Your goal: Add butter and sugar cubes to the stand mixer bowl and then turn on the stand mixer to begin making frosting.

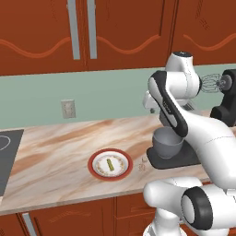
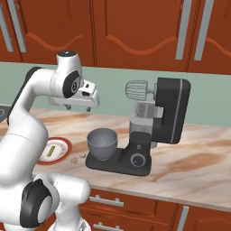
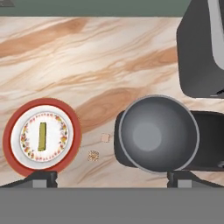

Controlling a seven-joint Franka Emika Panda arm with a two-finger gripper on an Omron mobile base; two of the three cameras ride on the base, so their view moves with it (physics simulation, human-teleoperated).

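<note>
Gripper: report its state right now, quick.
Gripper: open and empty, high above the counter between the plate and the stand mixer bowl.

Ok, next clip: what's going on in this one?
A white robot arm hovers above a marble kitchen counter with its gripper empty and jaws wide open. Below it, the butter lies on a red-rimmed plate, and two sugar cubes sit on the counter between the plate and the stand mixer bowl. The bowl looks empty and sits on the base of the stand mixer, whose head is tilted back. Nothing has been added yet.
</note>
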